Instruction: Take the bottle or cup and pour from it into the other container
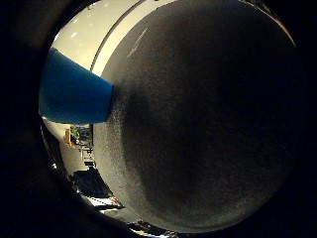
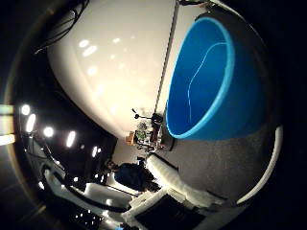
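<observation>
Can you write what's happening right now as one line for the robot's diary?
scene: blue cup standing on grey tabletop | cup: open mouth visible, looks empty | contact: none visible | hand: not visible

Blue cup (image 1: 74, 91) beside, perhaps touching, grey surface (image 1: 208, 114)

Dim, grainy table (image 1: 208, 124); ceiling-light glare, fisheye-warped edges.

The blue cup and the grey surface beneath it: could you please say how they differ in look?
The blue cup is bright and smooth; the grey surface is dark and speckled. The cup is a round, hollow vessel with an open mouth; the surface is flat and broad. They share contact: the cup stands on the surface.
</observation>
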